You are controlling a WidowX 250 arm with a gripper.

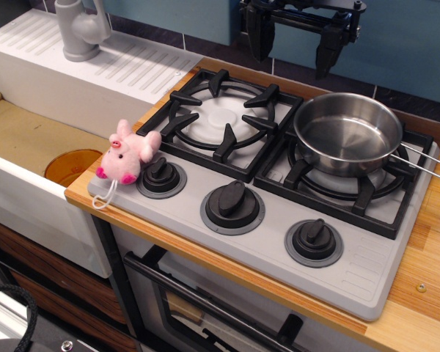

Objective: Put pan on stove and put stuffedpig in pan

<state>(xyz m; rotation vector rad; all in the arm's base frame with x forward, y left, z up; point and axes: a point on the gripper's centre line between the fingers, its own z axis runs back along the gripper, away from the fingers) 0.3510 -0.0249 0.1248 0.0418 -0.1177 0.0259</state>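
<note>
Presently, at the time of inspection, the pan (347,133) was found seated on the right-hand burner grate (350,182) of the stove (367,268), upright and empty, its thin wire handle (428,163) projecting to the right past the cooktop's edge and over the wooden counter (425,257). The stuffedpig (126,156) lay at the stove's near-left corner, just beside the leftmost knob (161,176) and against the edge of the left burner grate (224,116), its white loop tag (107,195) hanging over the front-left edge of the cooktop. The pig was well apart from the pan, with the whole left burner between them. The gripper (292,42) hung in the air above the back of the stove, behind the pan and clear of it, its two dark fingers (328,50) spread apart and holding nothing. Three black knobs stood in a row along the front of the cooktop; the middle knob (232,204) and right knob (313,240) were untouched by any item. A white sink unit (29,198) with a grey faucet (83,29) adjoined the counter on the left, and an orange round item (71,166) sat in its basin.
</note>
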